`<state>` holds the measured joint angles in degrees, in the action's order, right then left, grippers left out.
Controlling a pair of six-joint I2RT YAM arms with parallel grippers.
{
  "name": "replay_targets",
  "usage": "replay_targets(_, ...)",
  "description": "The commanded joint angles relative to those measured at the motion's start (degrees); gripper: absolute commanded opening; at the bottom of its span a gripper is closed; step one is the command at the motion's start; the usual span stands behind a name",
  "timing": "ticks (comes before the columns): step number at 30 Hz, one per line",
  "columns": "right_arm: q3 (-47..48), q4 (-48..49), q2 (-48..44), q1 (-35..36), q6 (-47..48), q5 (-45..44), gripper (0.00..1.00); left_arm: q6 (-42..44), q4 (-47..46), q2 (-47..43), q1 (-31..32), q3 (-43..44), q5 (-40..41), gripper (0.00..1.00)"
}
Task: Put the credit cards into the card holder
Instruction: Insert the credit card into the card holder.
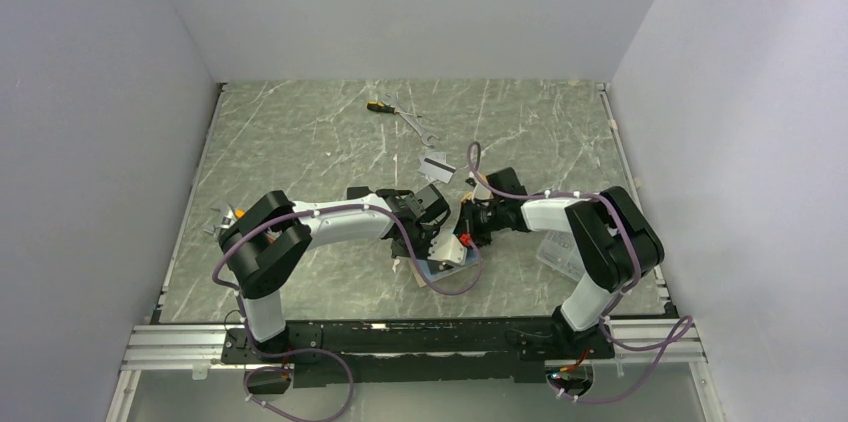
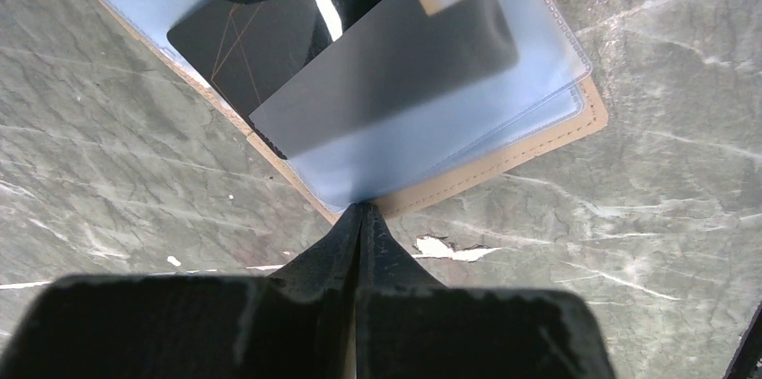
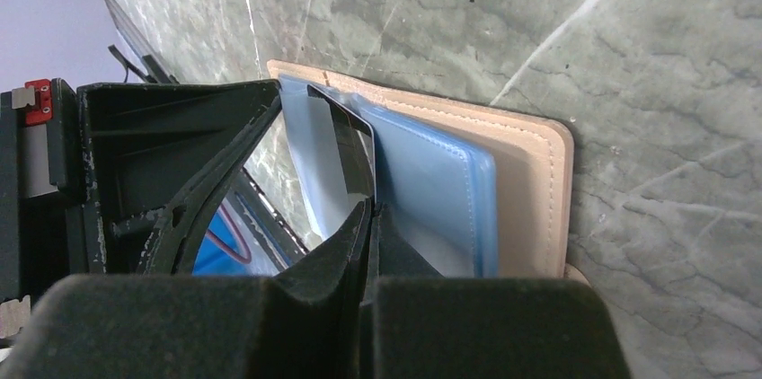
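1. the card holder [image 1: 432,267] lies open on the table [image 1: 300,142], near its front edge, between the two arms.
2. a card [image 2: 225,56] sits partly in the holder's sleeve [image 2: 431,136], one end sticking out.
3. the left gripper [image 2: 359,210] meets the sleeve's near edge; the right gripper [image 3: 368,217] meets the card.
4. a loose card [image 1: 435,167] lies behind the holder, apart from it.
5. a wrench [image 1: 418,125] and a screwdriver [image 1: 378,105] lie farther back, just beside each other.
6. a box [image 1: 553,254] lies right of the holder, partly under the right arm.
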<state>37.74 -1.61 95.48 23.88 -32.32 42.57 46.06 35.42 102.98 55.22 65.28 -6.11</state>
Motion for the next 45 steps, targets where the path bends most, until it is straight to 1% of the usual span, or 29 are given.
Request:
replay_targets(1, 2.0, -1.2, 0.9, 1.4, 1.9, 0.1, 0.0, 1.6, -3.3, 2.6, -0.2, -0.3, 1.7, 0.04)
replay_targets(4, 1.8, 0.1, 1.0, 3.0, 0.5, -0.4, 0.0, 1.6, -3.4, 2.6, -0.2, -0.3, 1.7, 0.04)
replay_targets(8, 0.9, 4.2, 1.3, 5.0, -3.3, -1.0, 0.0, 1.5, -3.4, 2.7, -0.2, -0.2, 1.7, 0.04)
replay_targets(10, 1.2, 4.6, 1.9, 5.1, -3.3, -0.8, 0.0, 1.6, -3.4, 2.7, -0.2, -0.4, 1.7, 0.04)
replay_targets(20, 7.9, -5.8, 3.5, 4.6, 3.7, -3.1, 0.0, 1.6, -3.9, 2.2, -0.2, -1.1, 1.6, 0.04)
replay_targets(31, 11.0, -13.5, 2.6, 4.1, 8.8, -5.5, 0.0, 1.6, -4.1, 2.3, -0.2, -1.3, 1.6, 0.04)
replay_targets(40, 10.3, -15.9, 1.6, 3.9, 10.3, -6.1, 0.0, 1.6, -4.0, 2.6, -0.3, -1.1, 1.5, 0.03)
replay_targets(45, 9.0, -15.8, 0.4, 3.9, 10.5, -5.7, 0.0, 1.7, -3.9, 2.6, -0.3, -0.7, 1.5, 0.03)
